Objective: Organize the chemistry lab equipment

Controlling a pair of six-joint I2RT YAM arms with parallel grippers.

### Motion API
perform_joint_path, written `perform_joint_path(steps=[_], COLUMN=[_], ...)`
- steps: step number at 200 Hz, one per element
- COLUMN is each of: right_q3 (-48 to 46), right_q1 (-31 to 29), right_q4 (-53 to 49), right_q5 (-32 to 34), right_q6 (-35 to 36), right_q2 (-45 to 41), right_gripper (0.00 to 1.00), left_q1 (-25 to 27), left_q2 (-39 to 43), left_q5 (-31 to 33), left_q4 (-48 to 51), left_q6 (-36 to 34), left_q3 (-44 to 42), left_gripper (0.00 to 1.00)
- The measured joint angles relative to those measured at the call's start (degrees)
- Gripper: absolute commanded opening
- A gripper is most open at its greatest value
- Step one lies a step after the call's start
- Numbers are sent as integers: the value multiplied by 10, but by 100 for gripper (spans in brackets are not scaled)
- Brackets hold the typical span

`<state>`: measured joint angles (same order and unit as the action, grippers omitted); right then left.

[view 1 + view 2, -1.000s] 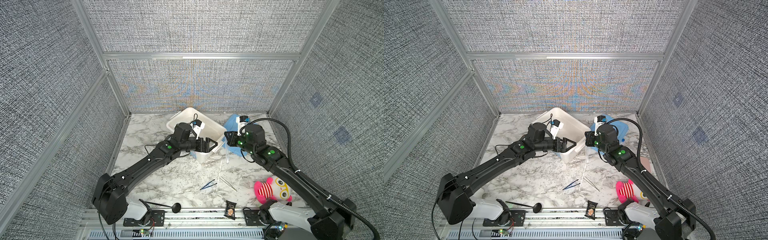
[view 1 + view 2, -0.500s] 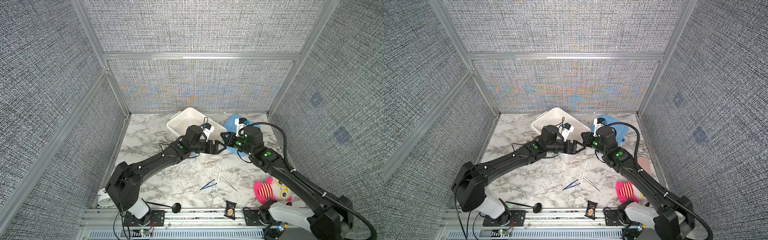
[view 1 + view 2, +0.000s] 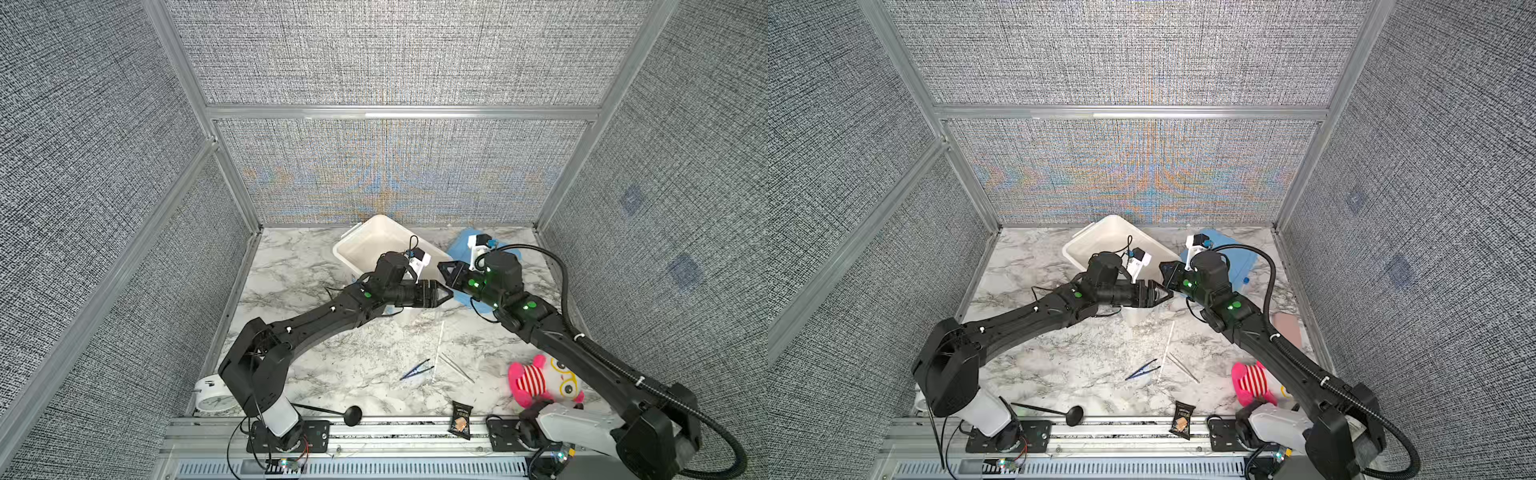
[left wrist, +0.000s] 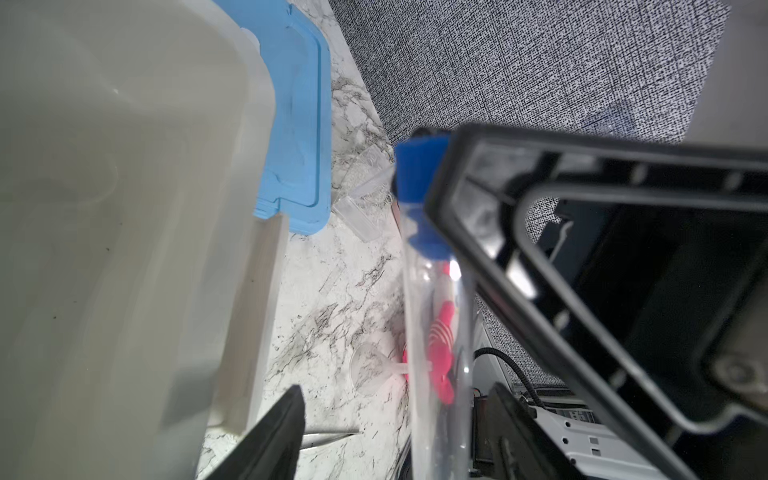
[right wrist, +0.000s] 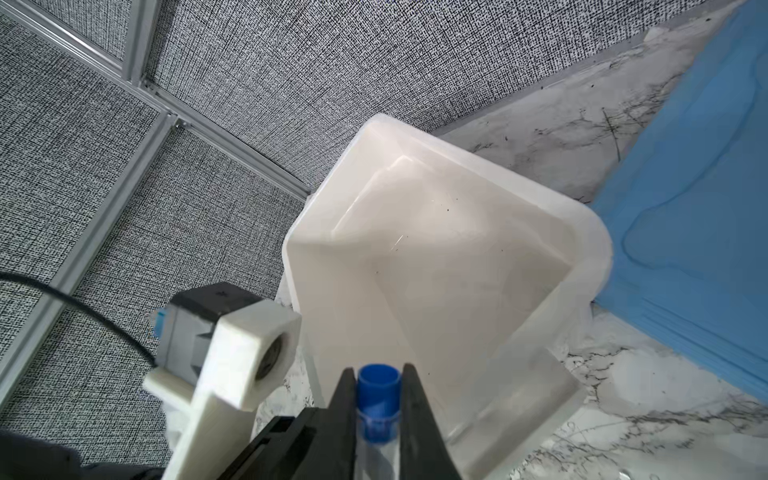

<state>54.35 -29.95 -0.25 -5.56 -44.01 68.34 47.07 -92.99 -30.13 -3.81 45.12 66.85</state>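
Note:
My right gripper (image 5: pixel 378 372) is shut on a clear blue-capped tube (image 5: pixel 377 401), gripping it at the cap, in front of the white bin's corner. My left gripper (image 4: pixel 395 390) faces it with open jaws on either side of the tube's clear body (image 4: pixel 436 332), a gap showing on one side. In both top views the two grippers (image 3: pixel 446 293) (image 3: pixel 442 268) meet tip to tip. Dark blue tweezers (image 3: pixel 417 369), silver tweezers (image 3: pixel 457 368) and a long white stick (image 3: pixel 438 349) lie on the marble nearer the front.
The open white bin (image 3: pixel 365 241) stands at the back, a blue lid (image 3: pixel 1237 257) flat beside it. A pink striped plush (image 3: pixel 536 380), a black snack packet (image 3: pixel 460 419), a black ladle (image 3: pixel 332 411) and a white clock (image 3: pixel 212 395) sit along the front edge.
My left arm has swung right from over the bin to meet the right gripper, and its jaws have narrowed around the tube. The right gripper has kept hold of the tube.

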Motion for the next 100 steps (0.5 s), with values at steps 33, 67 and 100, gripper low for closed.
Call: perform_joint_path(steps=[33, 67, 100], right_q3=[0, 0, 0], right_q1=[0, 0, 0], right_q4=[9, 19, 21], right_q5=[-5, -8, -13], right_q6=[-2, -2, -4], right_q2=[5, 12, 19], right_gripper=[15, 15, 15], left_q1=[0, 0, 0], left_q2=[-1, -3, -2], left_q5=[2, 1, 2], left_q4=[-8, -12, -19], left_q6=[5, 14, 19], left_q3=[-2, -2, -8], left_gripper=[53, 45, 30])
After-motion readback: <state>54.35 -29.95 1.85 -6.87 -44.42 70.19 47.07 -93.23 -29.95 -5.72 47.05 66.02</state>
